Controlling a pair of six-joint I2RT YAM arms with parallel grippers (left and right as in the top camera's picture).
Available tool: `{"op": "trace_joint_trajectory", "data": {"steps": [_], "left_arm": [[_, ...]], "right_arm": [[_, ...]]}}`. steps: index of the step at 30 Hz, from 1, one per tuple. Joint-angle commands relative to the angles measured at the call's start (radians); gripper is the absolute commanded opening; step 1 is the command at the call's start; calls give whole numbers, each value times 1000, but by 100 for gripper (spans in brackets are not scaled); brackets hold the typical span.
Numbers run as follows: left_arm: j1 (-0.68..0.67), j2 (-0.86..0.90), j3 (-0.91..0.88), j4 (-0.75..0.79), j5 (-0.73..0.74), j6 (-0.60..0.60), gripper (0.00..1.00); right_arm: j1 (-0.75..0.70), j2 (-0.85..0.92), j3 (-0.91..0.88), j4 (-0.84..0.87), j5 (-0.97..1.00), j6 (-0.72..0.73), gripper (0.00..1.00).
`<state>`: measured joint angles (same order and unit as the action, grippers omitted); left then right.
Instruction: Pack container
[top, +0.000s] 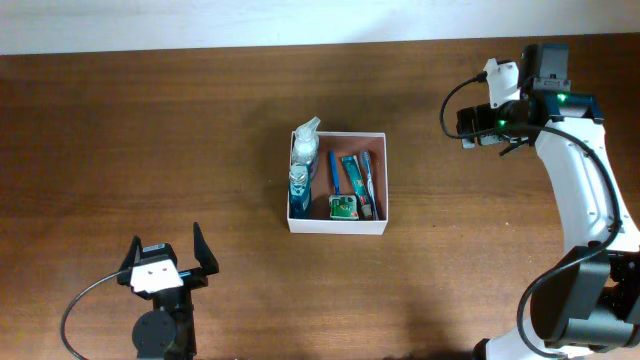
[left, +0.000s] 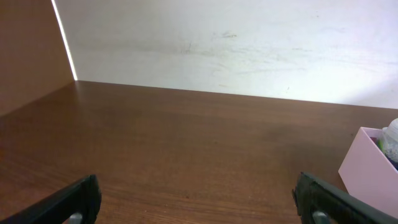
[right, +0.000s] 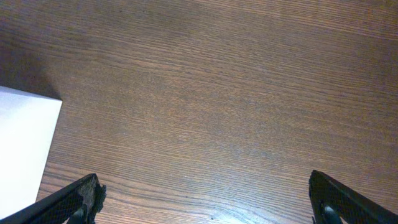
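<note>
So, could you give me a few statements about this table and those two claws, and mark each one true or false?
1. The container sits near the middle of the table. True.
2. The container is empty. False: a spray bottle is in it, among other things.
3. The left gripper holds a bottle. False: its jaws are open and hold nothing, and it is well away from the container.
4. The right gripper is open over bare wood. True.
</note>
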<state>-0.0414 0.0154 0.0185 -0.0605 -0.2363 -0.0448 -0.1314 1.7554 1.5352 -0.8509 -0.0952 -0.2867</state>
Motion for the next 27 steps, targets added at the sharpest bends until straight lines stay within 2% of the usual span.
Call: {"op": "trace_joint_trajectory", "data": {"steps": [1,14,23,27], "left_arm": [[5,-10,-10,0,11,16,99],[5,-10,-10,0,11,16,100],[5,-10,-10,0,11,16,99],[5,-10,-10,-1,11,16,99]], "right_arm": [[-6,-58,12,2,2,11,98],[66,-653,12,3,2,11,98],[132,-943,8,-89,1,12,98],[132,-1063,-65,-106,-6,12,98]]}}
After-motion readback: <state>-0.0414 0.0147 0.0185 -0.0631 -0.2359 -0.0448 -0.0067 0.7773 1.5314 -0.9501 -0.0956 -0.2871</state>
